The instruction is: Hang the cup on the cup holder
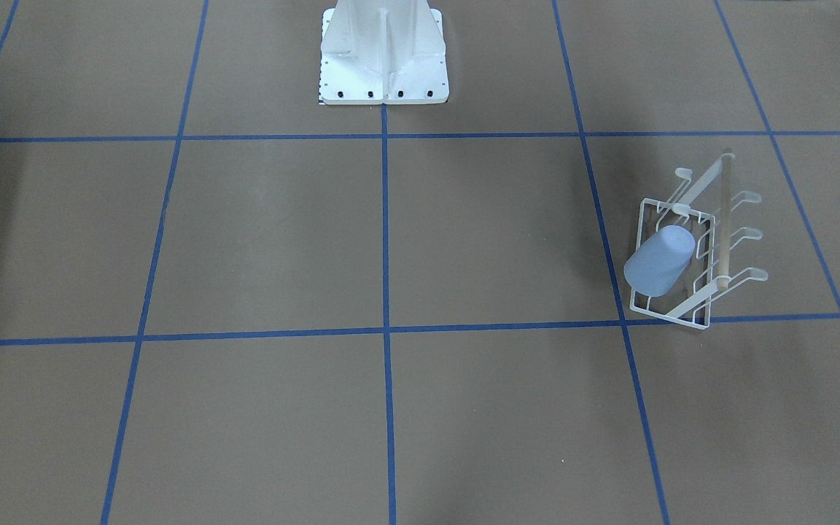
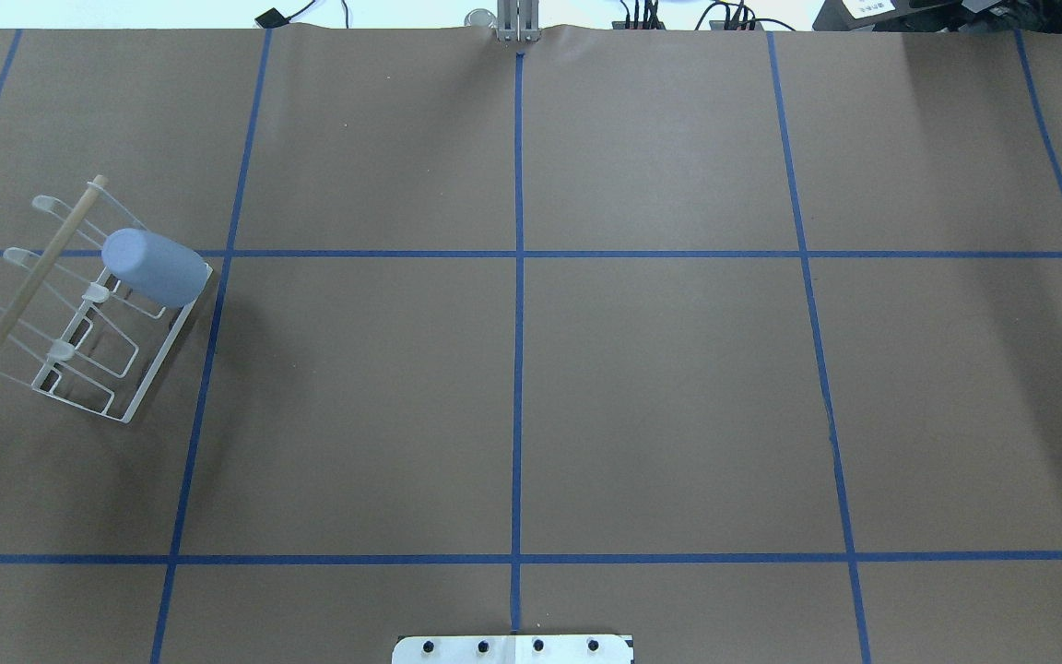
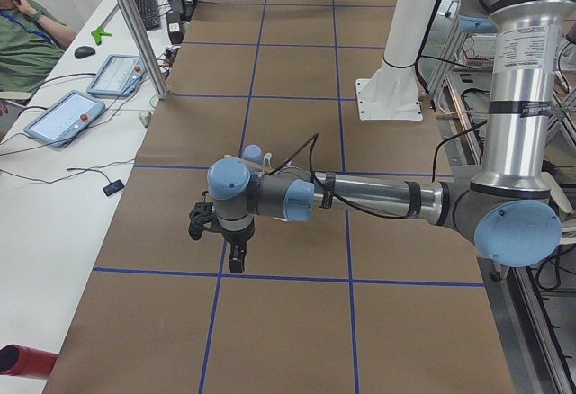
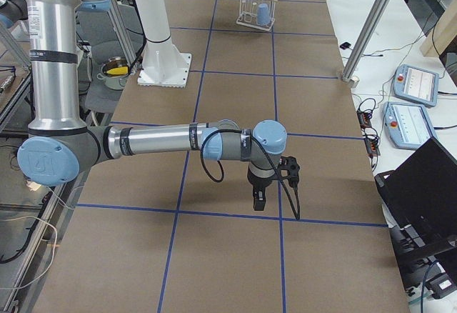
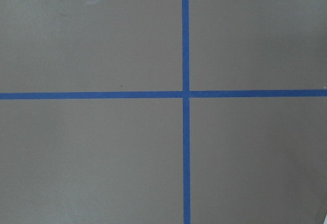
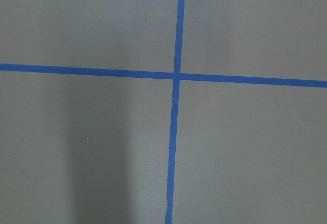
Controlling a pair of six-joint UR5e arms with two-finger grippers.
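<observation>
cup [image 2: 153, 269] | hung tilted on cup holder [image 2: 37, 274] prong | table's left side

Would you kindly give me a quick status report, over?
Left gripper, right gripper well away from cup holder; open or shut unclear. Cup inverted on it, tilted. Nothing seen in the way.

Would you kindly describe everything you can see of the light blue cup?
The cup is a plain light blue tumbler with no handle. It looks like smooth, matte plastic and widens from its closed base toward the rim. It sits upside down and tilted on the cup holder, at the end of the row facing the table's middle. Whatever prong carries it is hidden inside. Only the rack touches it.
</observation>
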